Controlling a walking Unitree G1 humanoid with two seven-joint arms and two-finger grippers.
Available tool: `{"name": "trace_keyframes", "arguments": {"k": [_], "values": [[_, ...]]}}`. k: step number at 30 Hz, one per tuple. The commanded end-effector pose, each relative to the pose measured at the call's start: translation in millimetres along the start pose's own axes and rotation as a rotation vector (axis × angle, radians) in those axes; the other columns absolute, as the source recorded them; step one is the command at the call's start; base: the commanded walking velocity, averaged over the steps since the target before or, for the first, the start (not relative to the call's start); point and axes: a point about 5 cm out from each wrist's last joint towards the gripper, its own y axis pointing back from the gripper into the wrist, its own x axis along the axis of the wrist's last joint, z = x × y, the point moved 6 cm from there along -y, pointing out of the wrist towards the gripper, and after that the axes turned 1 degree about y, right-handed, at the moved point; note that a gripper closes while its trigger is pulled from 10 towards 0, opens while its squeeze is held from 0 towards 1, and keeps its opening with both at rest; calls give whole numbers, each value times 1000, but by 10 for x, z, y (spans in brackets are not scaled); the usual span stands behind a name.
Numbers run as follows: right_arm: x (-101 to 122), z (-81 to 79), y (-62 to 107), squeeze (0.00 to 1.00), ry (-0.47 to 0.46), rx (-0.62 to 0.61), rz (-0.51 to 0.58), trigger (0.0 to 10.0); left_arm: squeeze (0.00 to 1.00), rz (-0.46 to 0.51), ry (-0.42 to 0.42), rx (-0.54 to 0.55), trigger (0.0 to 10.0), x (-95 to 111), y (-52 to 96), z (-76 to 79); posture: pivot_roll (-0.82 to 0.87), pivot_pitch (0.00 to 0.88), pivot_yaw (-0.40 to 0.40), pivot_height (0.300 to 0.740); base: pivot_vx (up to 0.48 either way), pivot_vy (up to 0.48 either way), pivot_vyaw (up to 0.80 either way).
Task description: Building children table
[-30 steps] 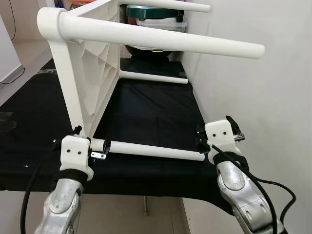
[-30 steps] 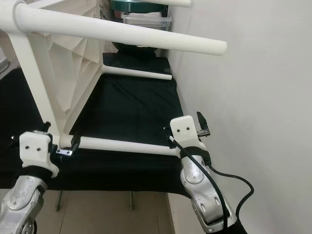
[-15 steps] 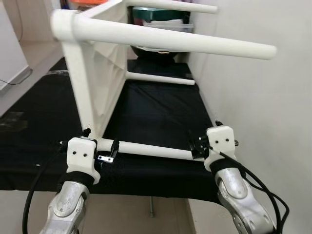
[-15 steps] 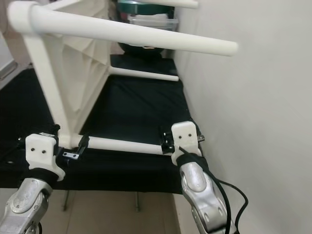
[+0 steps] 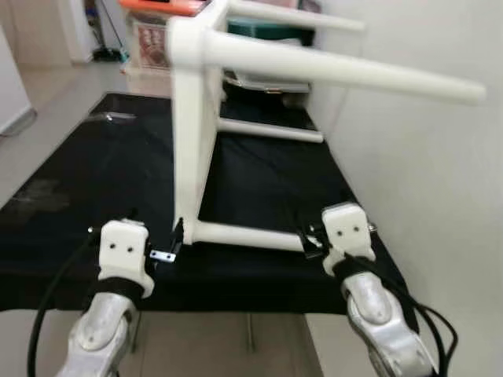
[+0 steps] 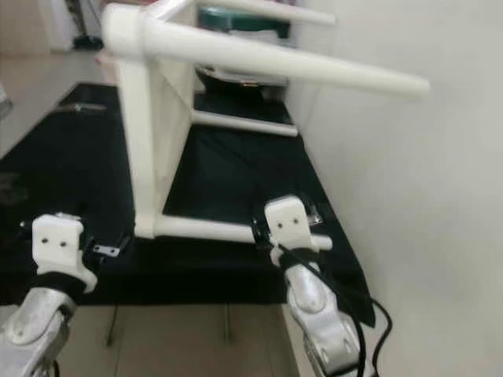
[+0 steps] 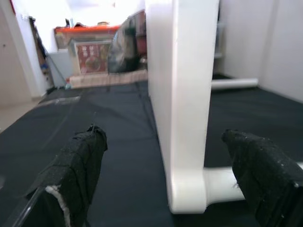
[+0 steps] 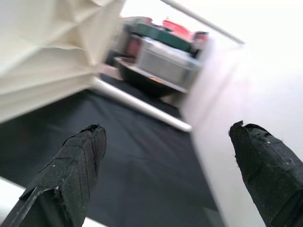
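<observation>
Lying tipped on its side, the white children's table (image 5: pixel 192 118) has four legs fitted; righting it seems to remain. The left end effector (image 7: pixel 165 189) gapes released around the lower corner at 7 o'clock; the right end effector (image 8: pixel 165 179) is released near the lower leg's (image 5: pixel 247 234) tip. A black-covered surface (image 5: pixel 94 181) meets a white wall (image 5: pixel 424 181) at 3 o'clock.

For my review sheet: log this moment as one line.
white plastic children's table: on its side, black cloth | left gripper: open at corner | right gripper: open at lower leg
</observation>
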Motion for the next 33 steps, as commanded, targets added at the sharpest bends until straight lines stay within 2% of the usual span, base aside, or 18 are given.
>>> {"name": "trace_keyframes", "arguments": {"k": [1,4,9,10,12,13,15,18,22,30,31,33], "values": [[-36,134,-29,24,27,-62,-8,10000,0,-16,-7,8,10000,-41,3,-19,55,0,-81,740,0,0,0],[-55,241,-47,0,45,-107,-14,10000,0,-18,-6,10,10000,-49,-1,-22,55,0,-81,740,0,0,0],[-76,317,-62,0,79,-148,-25,10000,0,-21,-15,8,10000,-60,-10,-17,55,0,-82,740,0,0,0],[-70,354,-75,0,106,-165,-22,10000,0,-22,-17,10,10000,-66,-18,-23,56,0,-83,740,0,0,0],[34,476,-149,0,228,-200,33,10000,0,-25,-41,10,10000,-101,-63,-60,56,0,-85,740,0,0,0],[34,476,-149,0,228,-200,33,10000,0,-25,-41,10,10000,-101,-63,-60,56,0,-85,740,0,0,0],[111,582,-233,0,308,-233,66,10000,0,-29,-52,-2,10000,-141,-140,-93,48,0,-82,740,0,0,0],[167,635,-297,0,327,-252,84,10000,0,-28,-56,-30,10000,-155,-228,-90,43,0,-78,740,0,0,0],[199,647,-326,0,327,-260,92,10000,0,-27,-62,-50,10000,-166,-281,-76,42,0,-77,740,0,0,0],[193,507,-300,0,253,-235,84,10000,0,-26,-50,-55,10000,-177,-357,-55,37,0,-73,740,0,0,0],[185,502,-296,0,255,-235,83,10000,0,-26,-46,-49,10000,-178,-364,-58,37,0,-73,740,0,0,0],[218,554,-308,0,317,-252,109,10000,0,-26,-40,-41,10000,-190,-378,-65,40,0,-75,740,0,0,0]]}}
